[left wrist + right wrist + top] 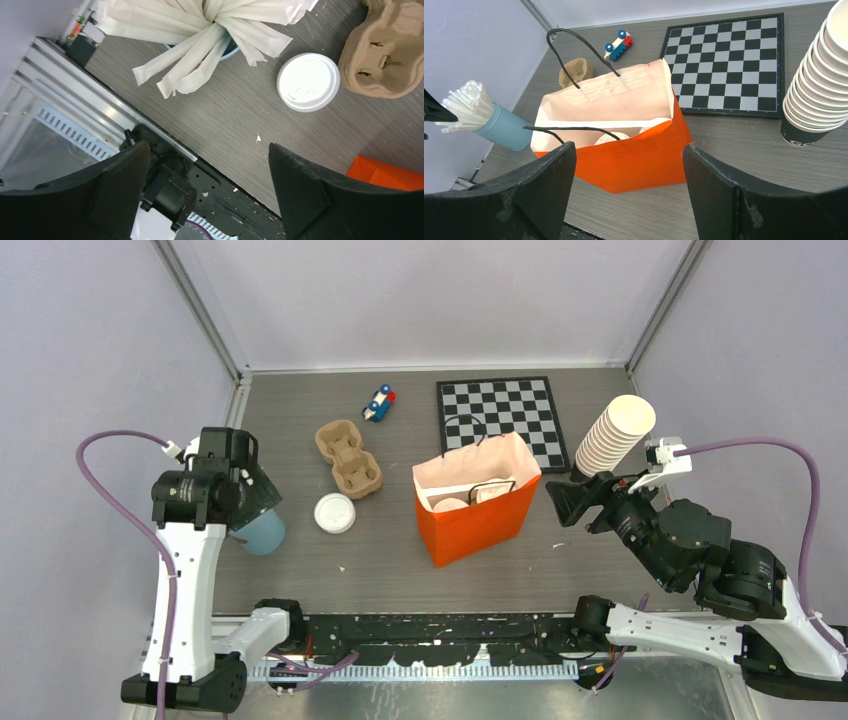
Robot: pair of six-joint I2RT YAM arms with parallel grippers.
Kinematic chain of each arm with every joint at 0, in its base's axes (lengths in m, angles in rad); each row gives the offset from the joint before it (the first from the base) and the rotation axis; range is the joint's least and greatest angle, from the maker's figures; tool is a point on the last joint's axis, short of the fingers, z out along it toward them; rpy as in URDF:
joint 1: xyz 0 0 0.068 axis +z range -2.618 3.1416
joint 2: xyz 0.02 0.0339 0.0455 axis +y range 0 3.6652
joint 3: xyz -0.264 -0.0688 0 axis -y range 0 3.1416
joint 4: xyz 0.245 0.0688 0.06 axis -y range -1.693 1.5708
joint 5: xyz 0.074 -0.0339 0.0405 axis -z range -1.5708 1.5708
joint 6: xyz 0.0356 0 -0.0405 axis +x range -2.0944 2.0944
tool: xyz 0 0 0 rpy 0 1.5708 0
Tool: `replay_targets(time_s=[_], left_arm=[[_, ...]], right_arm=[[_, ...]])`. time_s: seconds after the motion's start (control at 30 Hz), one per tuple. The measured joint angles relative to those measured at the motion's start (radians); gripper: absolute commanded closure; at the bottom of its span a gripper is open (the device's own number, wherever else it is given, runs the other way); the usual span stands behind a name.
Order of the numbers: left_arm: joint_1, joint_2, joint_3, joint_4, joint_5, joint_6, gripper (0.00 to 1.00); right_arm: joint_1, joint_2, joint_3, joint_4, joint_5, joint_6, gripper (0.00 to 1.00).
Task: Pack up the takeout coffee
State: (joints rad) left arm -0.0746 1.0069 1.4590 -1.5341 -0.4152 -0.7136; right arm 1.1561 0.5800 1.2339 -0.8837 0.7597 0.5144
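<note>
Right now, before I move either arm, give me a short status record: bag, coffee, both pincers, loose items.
bag: orange paper bag, upright, mouth open, mid-table
coffee: takeout coffee, only a white top shows inside the bag, body hidden
left pincer: open, empty, over the table near the straw cup
right pincer: open, empty, by the bag's right side, not touching it
loose lid: flat on the table, left of the bag
cup carrier: empty
cup stack: right of the bag
</note>
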Motion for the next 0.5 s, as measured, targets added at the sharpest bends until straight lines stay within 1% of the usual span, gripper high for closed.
replay_targets(time_s=[0.03,0.07,0.1,0.13,0.17,0.33,0.5], left_arm=[[0.012,-0.004,-0.016,0.005,0.014,-0.002,0.2],[0.026,-0.009,-0.034,0.021,0.032,-0.002,0.31],[0.035,-0.012,-0.049,0.036,0.05,-0.003,0.38],[0.04,-0.013,-0.056,0.05,0.064,-0.005,0.43],[0.043,-0.013,-0.06,0.064,0.074,0.0,0.44],[0.045,-0.013,-0.072,0.114,0.084,0.006,0.45],[0.05,-0.013,-0.141,0.159,0.084,0.006,0.45]], right_arm=[[0.0,-0.002,0.0,0.0,0.0,0.002,0.18],[0.0,-0.002,0.0,0.0,0.0,0.002,0.18],[0.0,-0.004,0.0,-0.001,0.0,0.003,0.18],[0.0,-0.006,0.0,-0.002,0.001,0.004,0.18],[0.0,-0.007,0.0,-0.003,0.001,0.005,0.18],[0.0,-0.013,0.0,-0.003,0.002,0.005,0.18],[0.0,-0.013,0.0,-0.003,0.002,0.004,0.18]])
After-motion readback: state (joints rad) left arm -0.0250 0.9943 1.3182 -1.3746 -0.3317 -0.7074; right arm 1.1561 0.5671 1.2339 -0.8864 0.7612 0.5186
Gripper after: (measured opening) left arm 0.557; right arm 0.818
